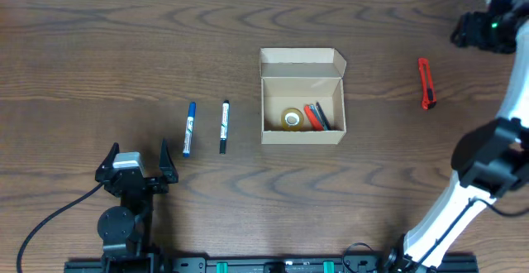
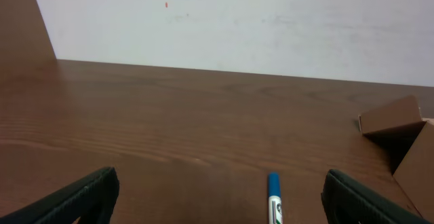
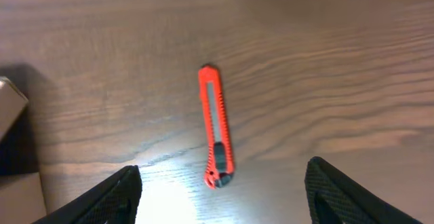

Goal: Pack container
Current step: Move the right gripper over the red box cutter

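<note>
The tan cardboard container (image 1: pixel 302 133) stands mid-table with its flap lid open at the back. It holds a roll of tape (image 1: pixel 292 118) and red and black markers (image 1: pixel 316 116). A blue marker (image 1: pixel 188 128) and a black marker (image 1: pixel 224 126) lie left of it. My left gripper (image 1: pixel 138 151) is open and empty, just short of the blue marker (image 2: pixel 273 198); the container's flap (image 2: pixel 397 117) shows at the right. My right gripper (image 1: pixel 478 30) is open and empty at the far right. In its wrist view, its jaws (image 3: pixel 220 197) are above a red utility knife (image 3: pixel 215 136).
The red utility knife (image 1: pixel 426 83) lies right of the container. The container's corner (image 3: pixel 10 102) shows at the left of the right wrist view. A white wall (image 2: pixel 237 20) rises beyond the table's far edge.
</note>
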